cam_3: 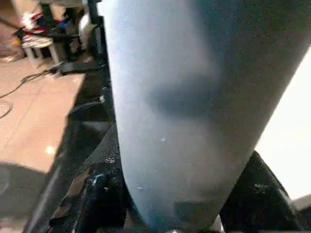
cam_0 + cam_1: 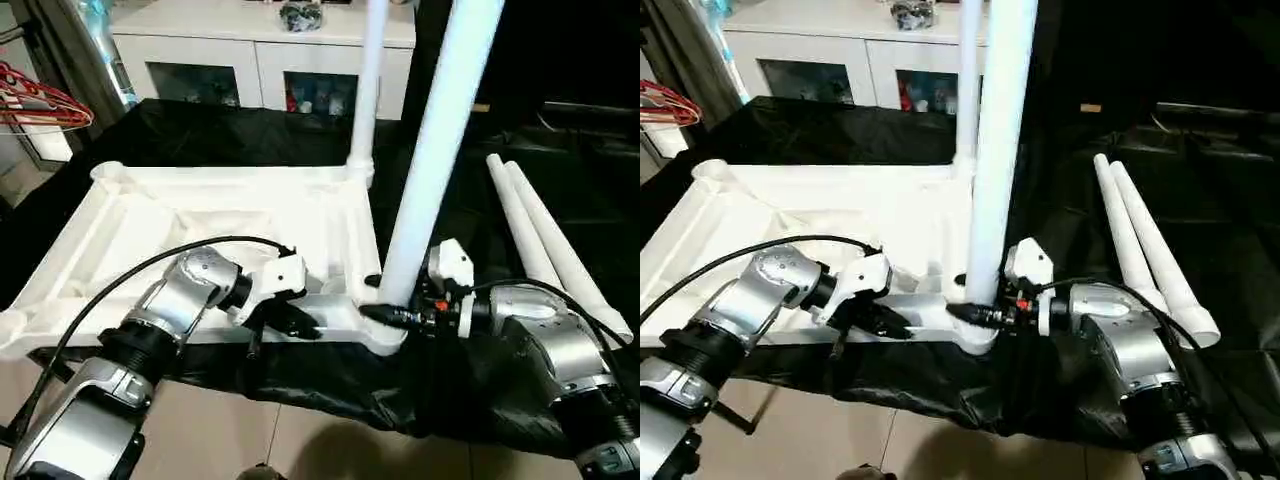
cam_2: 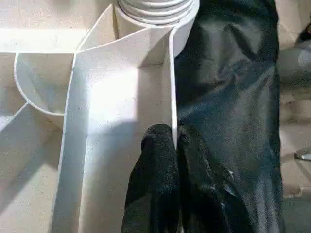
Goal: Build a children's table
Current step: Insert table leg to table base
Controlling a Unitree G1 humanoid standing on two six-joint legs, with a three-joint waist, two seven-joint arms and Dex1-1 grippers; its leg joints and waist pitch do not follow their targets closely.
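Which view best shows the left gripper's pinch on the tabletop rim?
Left wrist view: the left gripper has its two black fingers shut on the thin edge wall of the tabletop, seen close up. Both eye views show that gripper at the near rim from above, fingers small and dark. Right wrist view shows the near leg instead.

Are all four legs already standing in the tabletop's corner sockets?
No: two legs stand upright in the tabletop, while two spare legs lie on the black cloth.

Upright legs (image 2: 440, 140) block tabletop's (image 2: 200, 215) right corners; ribbed middle open.
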